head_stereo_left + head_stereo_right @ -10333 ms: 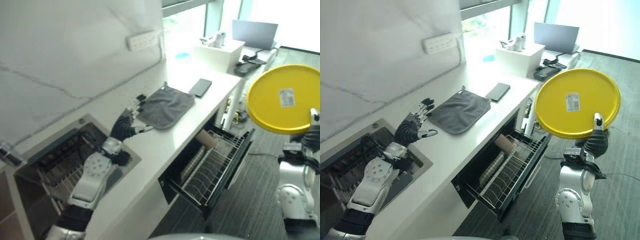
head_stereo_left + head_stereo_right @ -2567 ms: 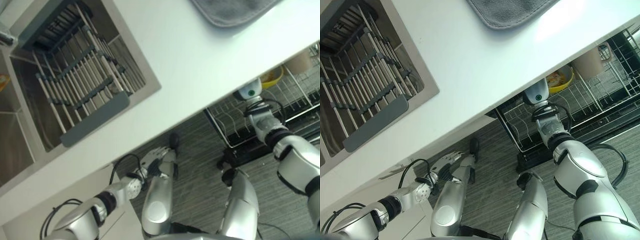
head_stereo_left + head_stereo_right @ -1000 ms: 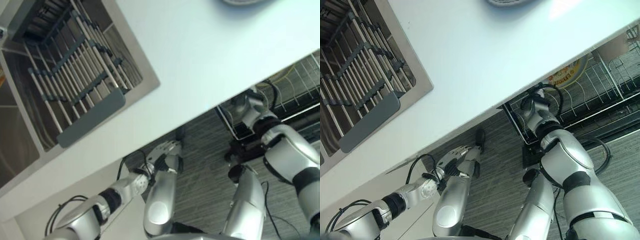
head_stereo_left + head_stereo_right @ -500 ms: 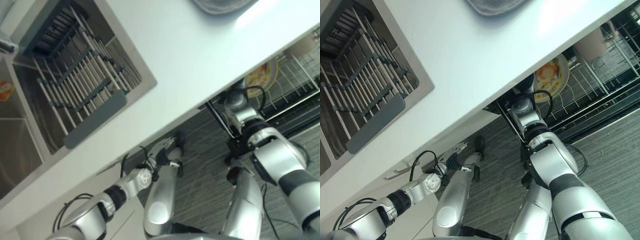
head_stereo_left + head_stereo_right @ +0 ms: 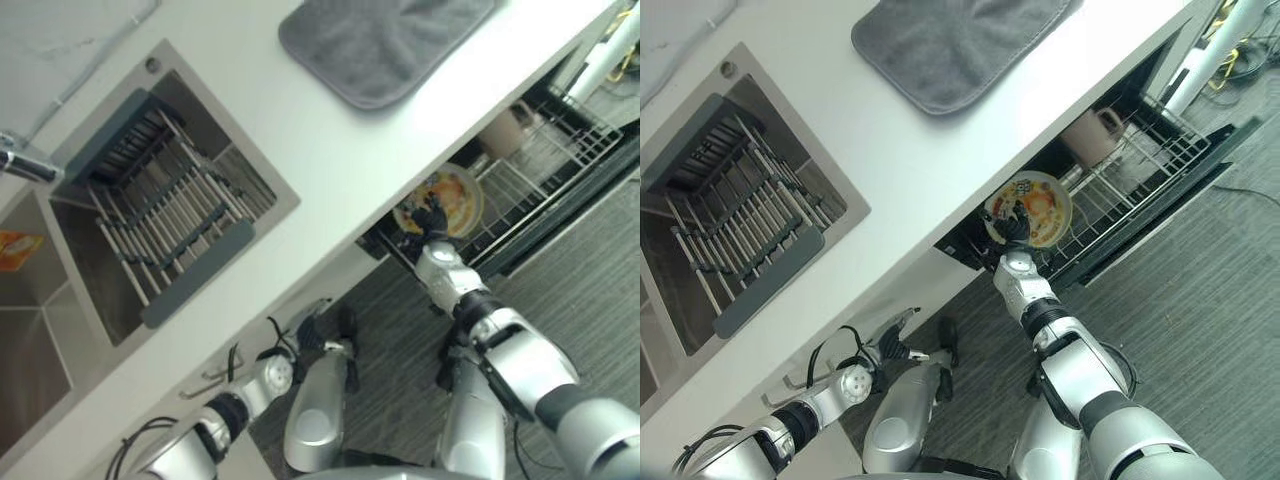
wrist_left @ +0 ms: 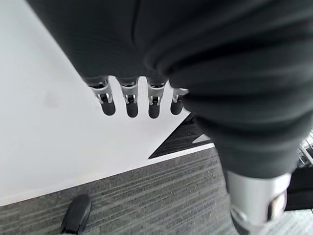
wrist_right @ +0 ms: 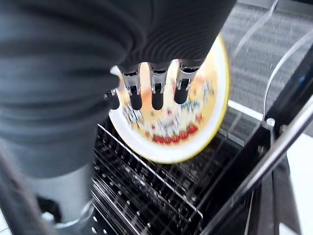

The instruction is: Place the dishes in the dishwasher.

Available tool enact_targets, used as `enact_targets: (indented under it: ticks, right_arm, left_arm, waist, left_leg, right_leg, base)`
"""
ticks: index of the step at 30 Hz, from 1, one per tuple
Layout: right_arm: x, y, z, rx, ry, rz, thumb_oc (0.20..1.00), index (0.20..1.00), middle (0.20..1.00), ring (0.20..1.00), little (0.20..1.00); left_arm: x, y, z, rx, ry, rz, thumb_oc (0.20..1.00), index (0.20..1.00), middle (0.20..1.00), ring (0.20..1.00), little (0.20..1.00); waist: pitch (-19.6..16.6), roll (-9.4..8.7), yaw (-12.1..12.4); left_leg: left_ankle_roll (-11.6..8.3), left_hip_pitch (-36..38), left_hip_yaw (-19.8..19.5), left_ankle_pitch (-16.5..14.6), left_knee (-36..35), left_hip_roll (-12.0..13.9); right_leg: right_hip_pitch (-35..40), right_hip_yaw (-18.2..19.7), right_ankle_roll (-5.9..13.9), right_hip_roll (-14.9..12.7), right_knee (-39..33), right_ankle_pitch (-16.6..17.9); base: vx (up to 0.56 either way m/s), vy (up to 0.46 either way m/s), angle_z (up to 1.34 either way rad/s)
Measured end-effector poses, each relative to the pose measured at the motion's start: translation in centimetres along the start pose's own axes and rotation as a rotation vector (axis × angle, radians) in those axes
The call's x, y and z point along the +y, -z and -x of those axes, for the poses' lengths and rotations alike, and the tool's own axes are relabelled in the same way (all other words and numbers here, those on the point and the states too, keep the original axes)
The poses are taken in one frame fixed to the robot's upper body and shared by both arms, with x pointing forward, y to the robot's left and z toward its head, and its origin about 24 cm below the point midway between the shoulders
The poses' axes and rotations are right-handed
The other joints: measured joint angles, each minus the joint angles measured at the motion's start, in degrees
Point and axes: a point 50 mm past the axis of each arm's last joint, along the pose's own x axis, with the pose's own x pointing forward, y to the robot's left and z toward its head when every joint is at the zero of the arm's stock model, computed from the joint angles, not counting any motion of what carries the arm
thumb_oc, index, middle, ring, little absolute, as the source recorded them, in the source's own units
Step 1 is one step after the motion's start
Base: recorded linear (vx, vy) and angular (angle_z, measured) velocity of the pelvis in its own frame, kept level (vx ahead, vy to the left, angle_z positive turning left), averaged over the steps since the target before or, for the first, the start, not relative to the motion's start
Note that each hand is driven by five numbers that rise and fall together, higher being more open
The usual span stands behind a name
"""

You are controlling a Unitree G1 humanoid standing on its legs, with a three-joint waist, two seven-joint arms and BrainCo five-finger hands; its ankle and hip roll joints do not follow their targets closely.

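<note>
A yellow plate (image 5: 1037, 207) with a printed picture stands on edge in the pulled-out dishwasher rack (image 5: 1135, 175) under the counter. My right hand (image 5: 1011, 226) is just in front of the plate's lower rim. In the right wrist view its fingers (image 7: 155, 95) are straight before the plate's face (image 7: 198, 120) and are not curled round it. My left hand (image 5: 303, 335) hangs low by the white cabinet front, and its fingers (image 6: 130, 102) are relaxed and hold nothing.
A beige mug (image 5: 503, 124) lies further back in the rack. On the white counter (image 5: 300, 150) lies a grey cloth (image 5: 385, 40). A sink (image 5: 60, 290) with a wire drying rack (image 5: 165, 230) is at the left. Grey carpet floor (image 5: 1200, 300) lies beyond the rack.
The camera has tilted, so the whole picture shifted. Ten seconds ago my right hand held the plate up in the air; it now stands in the rack with that hand's fingers straight.
</note>
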Motion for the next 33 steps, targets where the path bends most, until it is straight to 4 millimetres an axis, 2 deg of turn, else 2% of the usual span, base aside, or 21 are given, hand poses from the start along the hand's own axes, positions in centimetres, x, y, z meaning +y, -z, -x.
enact_targets:
  ticks: [2, 3, 4, 5, 7, 8, 11, 15, 17, 20, 23, 24, 26, 28, 33]
  right_arm:
    - [-0.6, 1.5, 0.3, 0.042, 0.013, 0.009, 1.0, 1.0, 1.0, 1.0, 1.0]
    - [-0.7, 1.9, 0.4, 0.05, 0.015, 0.015, 1.0, 1.0, 1.0, 1.0, 1.0]
    - [-1.2, 3.5, 0.9, 0.081, 0.007, 0.037, 1.0, 1.0, 1.0, 1.0, 1.0]
    - [-1.1, 4.6, 1.3, 0.106, -0.018, 0.062, 1.0, 1.0, 1.0, 1.0, 1.0]
    - [-0.4, 6.2, 2.4, 0.14, -0.085, 0.1, 1.0, 1.0, 1.0, 1.0, 1.0]
    - [-0.4, 6.5, 2.6, 0.146, -0.094, 0.106, 1.0, 1.0, 1.0, 1.0, 1.0]
    - [-0.6, 9.5, 4.5, 0.206, -0.171, 0.125, 1.0, 1.0, 1.0, 1.0, 1.0]
    - [-3.4, 12.0, 6.3, 0.253, -0.207, 0.147, 1.0, 1.0, 1.0, 1.0, 1.0]
    - [-4.8, 11.8, 6.7, 0.222, -0.227, 0.176, 1.0, 1.0, 1.0, 1.0, 1.0]
    - [-6.4, 10.5, 7.1, 0.147, -0.246, 0.201, 1.0, 1.0, 1.0, 1.0, 1.0]
    - [-9.6, 8.3, 8.1, 0.042, -0.206, 0.216, 1.0, 1.0, 1.0, 1.0, 1.0]
    - [-11.7, 7.8, 8.1, 0.018, -0.142, 0.244, 1.0, 1.0, 1.0, 1.0, 1.0]
    - [-13.8, 7.6, 8.3, 0.017, -0.064, 0.244, 1.0, 1.0, 1.0, 1.0, 1.0]
    - [-16.3, 7.4, 8.7, 0.012, 0.05, 0.22, 1.0, 1.0, 1.0, 1.0, 1.0]
    - [-19.8, 7.6, 9.5, -0.008, 0.239, 0.21, 1.0, 1.0, 1.0, 1.0, 1.0]
  left_arm:
    - [-1.6, 1.5, 1.2, 0.06, 0.042, 0.012, 1.0, 1.0, 1.0, 1.0, 1.0]
    - [-1.9, 1.9, 1.5, 0.074, 0.051, 0.018, 1.0, 1.0, 1.0, 1.0, 1.0]
    - [-3.0, 2.7, 2.3, 0.112, 0.082, 0.033, 1.0, 1.0, 1.0, 1.0, 1.0]
    - [-3.7, 3.2, 3.0, 0.138, 0.099, 0.047, 1.0, 1.0, 1.0, 1.0, 1.0]
    - [-4.6, 4.3, 3.9, 0.198, 0.129, 0.073, 1.0, 1.0, 1.0, 1.0, 1.0]
    - [-4.7, 4.4, 4.0, 0.208, 0.128, 0.083, 1.0, 1.0, 1.0, 1.0, 1.0]
    - [-5.6, 5.3, 4.9, 0.279, 0.143, 0.124, 1.0, 1.0, 1.0, 1.0, 1.0]
    - [-6.8, 7.0, 6.5, 0.402, 0.179, 0.156, 1.0, 1.0, 1.0, 1.0, 1.0]
    - [-7.2, 7.9, 7.3, 0.454, 0.19, 0.172, 1.0, 1.0, 1.0, 1.0, 1.0]
    - [-7.6, 8.8, 8.4, 0.519, 0.194, 0.208, 1.0, 1.0, 1.0, 1.0, 1.0]
    - [-8.0, 9.3, 9.2, 0.562, 0.192, 0.253, 1.0, 1.0, 1.0, 1.0, 1.0]
    - [-8.3, 10.0, 10.1, 0.608, 0.201, 0.26, 1.0, 1.0, 1.0, 1.0, 1.0]
    - [-8.6, 10.6, 10.9, 0.644, 0.202, 0.27, 1.0, 1.0, 1.0, 1.0, 1.0]
    - [-8.9, 11.2, 11.8, 0.687, 0.22, 0.274, 1.0, 1.0, 1.0, 1.0, 1.0]
    - [-9.2, 11.3, 12.1, 0.705, 0.242, 0.306, 1.0, 1.0, 1.0, 1.0, 1.0]
  waist:
    - [-3.07, -1.79, -0.89]
    - [-3.48, -2.02, -0.99]
    - [-6.37, -2.69, -1.21]
    - [-8.77, -3.34, -1.21]
    - [-12.12, -4.58, -1.6]
    - [-12.36, -4.63, -1.58]
    - [-16.06, -5.35, -1.83]
    - [-20.69, -6.66, -3.54]
    - [-21.55, -7.22, -4.12]
    - [-22.33, -7.73, -5.72]
    - [-23.02, -7.91, -6.62]
    - [-23.5, -8.16, -7.71]
    - [-23.93, -8.4, -8.04]
    - [-24.15, -8.77, -9.97]
    - [-24.23, -8.71, -10.7]
  left_leg:
    - [0.11, 2.53, 0.09, -0.02, -1.59, 0.18]
    - [0.1, 3.75, 0.11, -0.03, -2.17, 0.37]
    - [0.06, 5.12, 0.4, -0.07, -3.12, 0.61]
    - [-0.16, 5.31, 0.71, -0.33, -3.04, 0.74]
    - [-0.2, 6.76, 1.19, -1.05, -3.03, 1.07]
    - [-0.21, 7.42, 1.19, -1.12, -3.05, 1.09]
    - [-0.48, 9.39, 1.69, -2.4, -3.09, 1.56]
    - [-0.51, 12.13, 2.66, -2.86, -4.24, 1.85]
    - [-0.5, 13.32, 3.3, -2.87, -4.99, 1.91]
    - [-0.49, 13.84, 4.15, -2.88, -5.24, 2.02]
    - [-0.5, 14.01, 4.72, -2.88, -5.56, 2.07]
    - [-0.49, 14.57, 5.21, -2.87, -6.03, 2.15]
    - [-0.58, 14.88, 6.12, -2.99, -6.18, 2.37]
    - [-0.6, 14.75, 6.43, -3.0, -6.3, 2.66]
    - [-0.64, 14.87, 7.69, -3.02, -6.31, 2.92]
  right_leg:
    - [2.94, -0.35, 0.06, 0.7, -2.56, 0.67]
    - [4.42, -0.51, 0.05, 1.03, -3.73, 0.93]
    - [6.63, -1.36, -0.09, 1.47, -5.77, 1.13]
    - [7.11, -1.42, 0.42, 1.72, -6.51, 1.46]
    - [8.84, -1.42, 0.1, 2.27, -7.63, 2.07]
    - [9.63, -1.43, 0.38, 2.46, -7.97, 2.18]
    - [11.67, -1.23, 0.78, 2.95, -8.53, 1.13]
    - [13.6, -0.69, 1.7, 3.24, -8.85, 0.47]
    - [14.01, 0.08, 1.69, 3.78, -8.97, 0.47]
    - [14.06, 0.71, 1.64, 3.98, -9.23, 0.54]
    - [13.93, 1.22, 1.69, 4.13, -9.82, 0.8]
    - [13.99, 1.75, 1.68, 4.65, -10.01, 0.92]
    - [13.95, 2.41, 1.53, 4.85, -10.36, 0.92]
    - [13.97, 2.61, 1.23, 5.22, -11.21, 1.18]
    - [13.59, 3.66, 0.89, 5.88, -12.01, 1.57]
  base:
    - [0.11, -0.04, -0.04]
    - [0.14, -0.061, 0.02]
    - [0.0, -0.038, 0.03]
    - [0.12, -0.053, -0.04]
    - [0.14, -0.043, -0.06]
    - [0.18, -0.028, -0.01]
    - [0.12, -0.015, -0.07]
    - [0.12, -0.055, -0.1]
    - [0.03, -0.06, -0.2]
    - [0.03, -0.059, -0.14]
    - [0.03, -0.066, -0.09]
    - [0.03, -0.063, -0.23]
    - [0.03, -0.06, -0.21]
    - [0.03, -0.068, -0.1]
    - [0.04, -0.062, -0.12]
